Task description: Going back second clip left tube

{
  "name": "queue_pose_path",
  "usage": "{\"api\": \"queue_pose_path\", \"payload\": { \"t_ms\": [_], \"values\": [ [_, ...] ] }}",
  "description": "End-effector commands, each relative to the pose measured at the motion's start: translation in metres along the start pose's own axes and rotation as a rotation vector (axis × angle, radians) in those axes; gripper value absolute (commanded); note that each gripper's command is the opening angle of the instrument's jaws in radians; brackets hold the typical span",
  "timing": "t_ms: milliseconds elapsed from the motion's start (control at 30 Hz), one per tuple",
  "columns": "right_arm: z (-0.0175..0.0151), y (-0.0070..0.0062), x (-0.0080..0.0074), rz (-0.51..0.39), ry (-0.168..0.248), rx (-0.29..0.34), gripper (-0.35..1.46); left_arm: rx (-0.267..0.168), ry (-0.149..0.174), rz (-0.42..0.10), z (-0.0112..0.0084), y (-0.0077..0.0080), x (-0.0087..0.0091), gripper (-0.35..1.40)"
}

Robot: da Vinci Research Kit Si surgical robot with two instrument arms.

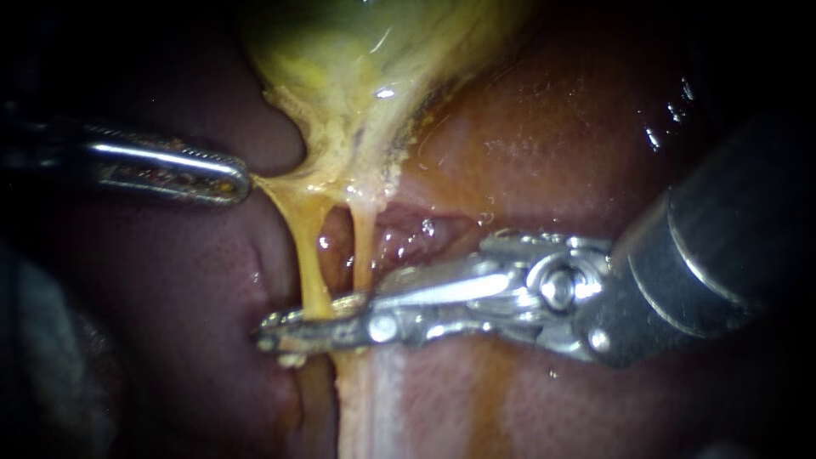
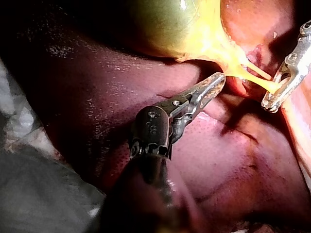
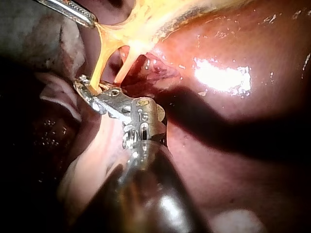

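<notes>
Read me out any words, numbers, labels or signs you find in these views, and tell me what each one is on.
Left instrument: a stamped mark behind its tip, too blurred to read.
Right instrument: an engraved mark, likewise unreadable.
Liver, gallbladder, tubes: no text, labels or signs.

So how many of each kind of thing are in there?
Instruments: 2 (left instrument, right instrument)
Tubes: 2 (left tube, right tube)
Gallbladder: 1
Liver: 1
Total: 6
</notes>
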Motion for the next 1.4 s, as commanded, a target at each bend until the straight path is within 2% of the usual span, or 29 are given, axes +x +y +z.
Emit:
{"api": "queue_pose_path", "payload": {
  "t_ms": [33,167,300,467,600,633,800,900,1033,1200,1400],
  "values": [
    [0.0001,0.0000,0.0000,0.008,0.011,0.012,-0.35,0.000,0.000,0.000,0.0000,0.0000,0.0000,-0.35],
    [0.0005,0.0007,-0.0001,0.000,0.032,0.049,0.14,0.000,0.000,0.000,0.0000,0.0000,0.0000,-0.35],
    [0.0013,0.0020,-0.0002,-0.045,0.048,0.056,0.37,0.000,0.000,0.000,0.0000,0.0001,0.0000,-0.35],
    [0.0022,0.0039,-0.0008,-0.176,0.060,0.045,0.46,0.000,0.000,0.000,0.0000,0.0001,0.0000,-0.35],
    [0.0023,0.0055,-0.0009,-0.270,0.103,-0.023,0.50,0.000,0.000,0.000,0.0000,0.0001,0.0000,-0.35],
    [0.0022,0.0059,-0.0009,-0.303,0.122,-0.056,0.50,0.000,0.000,0.000,0.0000,0.0001,0.0000,-0.35],
    [0.0011,0.0069,-0.0010,-0.378,0.136,-0.084,0.50,0.000,0.000,0.000,-0.0001,0.0001,0.0000,-0.35],
    [0.0003,0.0068,-0.0013,-0.421,0.132,-0.082,0.50,0.000,0.000,0.000,-0.0001,0.0001,0.0000,-0.35],
    [-0.0014,0.0060,-0.0021,-0.494,0.125,-0.074,0.50,-0.001,0.000,0.000,-0.0003,0.0001,-0.0001,-0.35],
    [-0.0053,0.0048,-0.0034,-0.578,0.103,-0.063,0.50,-0.001,-0.001,0.000,-0.0004,0.0001,-0.0001,-0.35],
    [-0.0111,0.0040,-0.0033,-0.664,0.068,-0.074,0.50,-0.002,-0.001,0.000,-0.0004,0.0001,-0.0001,-0.35]
  ]
}}
